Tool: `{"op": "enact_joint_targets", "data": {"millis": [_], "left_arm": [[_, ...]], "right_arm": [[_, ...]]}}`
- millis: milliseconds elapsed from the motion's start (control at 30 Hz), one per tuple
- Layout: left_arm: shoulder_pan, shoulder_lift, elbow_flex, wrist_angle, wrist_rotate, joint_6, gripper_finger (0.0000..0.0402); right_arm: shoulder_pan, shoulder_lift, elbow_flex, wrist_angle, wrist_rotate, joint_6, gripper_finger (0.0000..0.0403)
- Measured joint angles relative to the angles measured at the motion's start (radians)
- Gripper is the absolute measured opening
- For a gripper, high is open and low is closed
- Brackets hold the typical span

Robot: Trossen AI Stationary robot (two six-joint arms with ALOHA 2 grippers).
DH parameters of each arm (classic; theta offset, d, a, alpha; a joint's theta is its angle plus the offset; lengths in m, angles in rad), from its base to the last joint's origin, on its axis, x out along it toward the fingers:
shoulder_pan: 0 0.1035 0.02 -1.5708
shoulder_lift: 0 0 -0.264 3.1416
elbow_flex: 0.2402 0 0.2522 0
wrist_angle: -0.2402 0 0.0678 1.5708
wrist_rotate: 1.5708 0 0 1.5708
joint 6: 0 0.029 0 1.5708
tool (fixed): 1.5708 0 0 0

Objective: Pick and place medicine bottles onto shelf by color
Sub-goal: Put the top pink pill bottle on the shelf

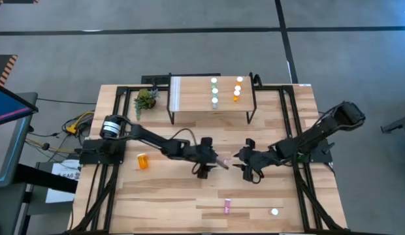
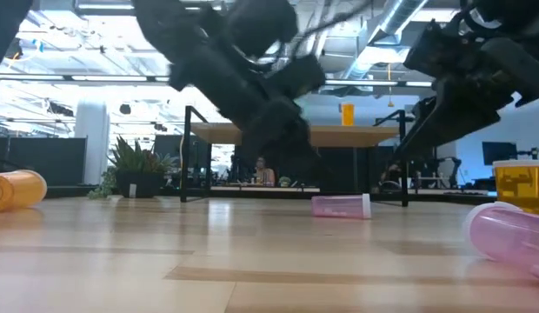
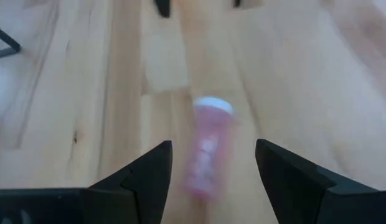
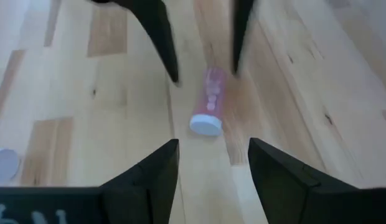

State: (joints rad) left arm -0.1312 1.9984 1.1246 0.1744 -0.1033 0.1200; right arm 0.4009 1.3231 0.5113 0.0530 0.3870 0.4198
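Observation:
A pink medicine bottle lies on its side on the table's middle, its white cap toward my right gripper. My left gripper is open, its fingers standing on either side of the bottle's body with a gap on each side. My right gripper is open too, raised a little to the right of the cap. The shelf stands at the far edge on thin black legs. On it stand a row of teal bottles and a row of orange ones.
An orange bottle lies at the left. Another pink bottle lies near the front edge, with an upright orange bottle to its right. A small green plant stands left of the shelf.

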Motion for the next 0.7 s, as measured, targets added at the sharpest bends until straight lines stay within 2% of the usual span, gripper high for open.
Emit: {"op": "enact_joint_targets", "data": {"millis": [267,433,533,700], "left_arm": [[0.037,0.053,0.046,-0.07,0.097,0.008,0.0219],[0.038,0.06,0.047,-0.1,0.081,0.002,0.0216],[0.037,0.063,0.048,-0.1,0.079,-0.001,0.0199],[0.036,0.064,0.048,-0.101,0.081,-0.009,0.0144]], "right_arm": [[0.015,0.008,0.0,-0.029,0.041,0.018,0.0206],[0.015,0.008,0.0,-0.026,0.073,0.018,0.0203],[0.014,0.008,0.0,-0.023,0.11,0.018,0.0203],[0.014,0.008,0.0,-0.018,0.115,0.018,0.0199]]}}
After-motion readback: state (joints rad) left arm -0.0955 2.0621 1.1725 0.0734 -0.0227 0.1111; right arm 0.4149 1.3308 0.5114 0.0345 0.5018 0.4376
